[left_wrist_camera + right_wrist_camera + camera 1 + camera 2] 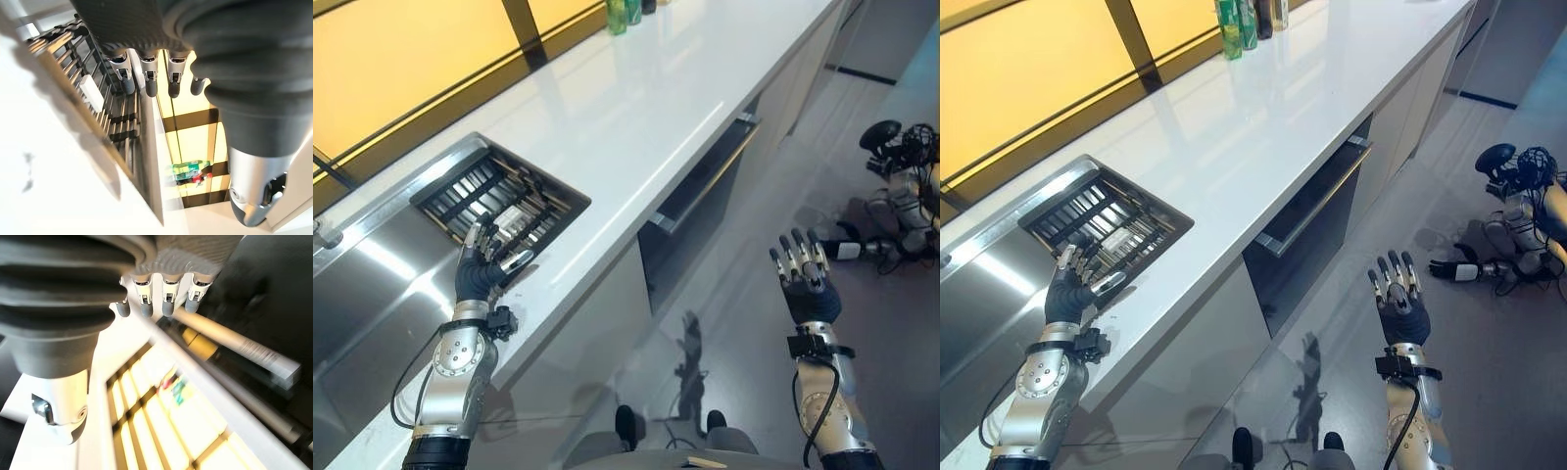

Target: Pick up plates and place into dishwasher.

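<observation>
Now left robot hand (pixel 481 269) open over rack (pixel 499 201); right robot hand (pixel 806 277) raised, open.

Set into the surface (pixel 636 108) at its left end: a rack (pixel 499 201) beside a sink (pixel 372 284), with the left hand (pixel 481 264) over the rack's near edge. Standing at the far end of the surface: bottles (pixel 1239 22). Below the surface's front edge, right of the rack: a dishwasher (pixel 695 211), with the right hand (pixel 806 279) raised over the floor (pixel 754 333) farther right.
</observation>
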Available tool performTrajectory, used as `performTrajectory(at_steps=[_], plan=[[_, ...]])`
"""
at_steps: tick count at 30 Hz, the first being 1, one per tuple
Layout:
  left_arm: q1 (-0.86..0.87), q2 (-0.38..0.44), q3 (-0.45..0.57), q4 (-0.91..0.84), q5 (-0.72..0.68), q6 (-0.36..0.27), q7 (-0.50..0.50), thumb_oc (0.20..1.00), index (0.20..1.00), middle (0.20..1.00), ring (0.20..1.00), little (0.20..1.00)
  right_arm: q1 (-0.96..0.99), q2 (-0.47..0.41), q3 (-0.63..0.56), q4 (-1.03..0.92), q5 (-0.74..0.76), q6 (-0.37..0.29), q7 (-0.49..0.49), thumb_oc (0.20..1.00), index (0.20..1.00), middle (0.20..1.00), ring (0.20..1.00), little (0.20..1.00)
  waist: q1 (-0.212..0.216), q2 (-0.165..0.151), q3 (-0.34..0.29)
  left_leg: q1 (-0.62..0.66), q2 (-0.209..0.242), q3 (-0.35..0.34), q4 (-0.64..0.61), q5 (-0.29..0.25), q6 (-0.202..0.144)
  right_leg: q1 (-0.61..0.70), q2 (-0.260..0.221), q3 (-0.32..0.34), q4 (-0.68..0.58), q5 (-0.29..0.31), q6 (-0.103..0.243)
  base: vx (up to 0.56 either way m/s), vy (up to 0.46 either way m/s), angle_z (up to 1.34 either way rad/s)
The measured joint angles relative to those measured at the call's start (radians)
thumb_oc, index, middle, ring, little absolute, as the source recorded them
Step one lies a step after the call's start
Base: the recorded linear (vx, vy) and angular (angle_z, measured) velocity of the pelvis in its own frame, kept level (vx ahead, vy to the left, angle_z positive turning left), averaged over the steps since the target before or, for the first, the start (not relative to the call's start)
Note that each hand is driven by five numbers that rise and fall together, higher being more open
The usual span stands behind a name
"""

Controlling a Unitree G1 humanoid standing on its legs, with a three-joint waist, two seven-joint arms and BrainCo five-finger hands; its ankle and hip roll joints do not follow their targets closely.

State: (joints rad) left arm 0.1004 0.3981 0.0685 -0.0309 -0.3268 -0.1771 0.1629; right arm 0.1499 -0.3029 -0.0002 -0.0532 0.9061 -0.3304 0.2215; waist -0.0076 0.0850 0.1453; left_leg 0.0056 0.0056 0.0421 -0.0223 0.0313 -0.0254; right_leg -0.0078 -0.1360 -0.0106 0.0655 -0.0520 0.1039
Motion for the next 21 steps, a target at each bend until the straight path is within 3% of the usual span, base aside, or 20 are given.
performTrajectory(at_steps=[4, 9, 12, 14, 16, 21], plan=[[0.001, -0.009, 0.000, -0.004, 0.000, 0.016, 0.007, 1.000, 1.000, 1.000, 1.000, 1.000, -0.067, -0.044, 0.065, -0.094, -0.155, -0.010, -0.026, 1.000, 1.000, 1.000, 1.000, 1.000, 0.002, -0.021, -0.022, 0.010, -0.011, -0.027, -0.003, 0.002, 0.005, 0.023, -0.006, -0.030, 0.003, -0.003, 0.004, 0.06, 0.106, 0.15], [-0.012, -0.009, -0.001, -0.010, -0.002, 0.015, 0.020, 1.000, 1.000, 1.000, 1.000, 1.000, -0.133, -0.071, 0.137, -0.103, -0.313, -0.045, -0.097, 1.000, 1.000, 1.000, 1.000, 1.000, 0.053, -0.059, -0.046, 0.005, -0.032, -0.095, 0.010, 0.004, 0.009, 0.029, -0.017, -0.063, 0.064, -0.050, 0.009, 0.07, -0.015, 0.42], [-0.016, -0.007, -0.002, -0.011, -0.003, 0.015, 0.013, 1.000, 1.000, 1.000, 1.000, 1.000, -0.134, -0.074, 0.137, -0.103, -0.382, -0.057, -0.153, 1.000, 1.000, 1.000, 1.000, 1.000, 0.055, -0.079, -0.058, -0.029, -0.055, -0.210, 0.032, 0.015, 0.008, 0.057, 0.005, -0.035, 0.065, -0.087, -0.004, 0.08, -0.123, 1.07], [-0.016, -0.009, -0.009, -0.014, -0.010, 0.015, 0.008, 1.000, 1.000, 1.000, 1.000, 1.000, -0.145, -0.089, 0.138, -0.103, -0.421, -0.056, -0.185, 1.000, 1.000, 1.000, 1.000, 1.000, 0.081, -0.081, -0.067, -0.058, -0.061, -0.257, 0.046, 0.020, 0.002, 0.063, 0.019, -0.017, 0.077, -0.105, -0.013, 0.12, -0.216, 0.91], [-0.025, -0.010, -0.023, -0.019, -0.028, 0.016, 0.002, 1.000, 1.000, 1.000, 1.000, 1.000, -0.159, -0.109, 0.135, -0.103, -0.456, -0.049, -0.217, 1.000, 1.000, 1.000, 1.000, 1.000, 0.074, -0.084, -0.070, -0.086, -0.075, -0.342, 0.049, 0.035, -0.003, 0.084, 0.052, 0.044, 0.065, -0.123, -0.034, 0.12, -0.233, 1.24], [-0.038, -0.010, -0.064, -0.037, -0.048, 0.037, -0.002, 1.000, 1.000, 1.000, 1.000, 1.000, -0.196, -0.108, 0.145, -0.103, -0.489, 0.022, -0.254, 1.000, 1.000, 1.000, 1.000, 1.000, 0.108, -0.093, -0.086, -0.123, -0.057, -0.439, 0.002, 0.050, 0.000, 0.110, 0.118, 0.117, 0.062, -0.147, -0.084, 0.06, -0.291, 1.03]])
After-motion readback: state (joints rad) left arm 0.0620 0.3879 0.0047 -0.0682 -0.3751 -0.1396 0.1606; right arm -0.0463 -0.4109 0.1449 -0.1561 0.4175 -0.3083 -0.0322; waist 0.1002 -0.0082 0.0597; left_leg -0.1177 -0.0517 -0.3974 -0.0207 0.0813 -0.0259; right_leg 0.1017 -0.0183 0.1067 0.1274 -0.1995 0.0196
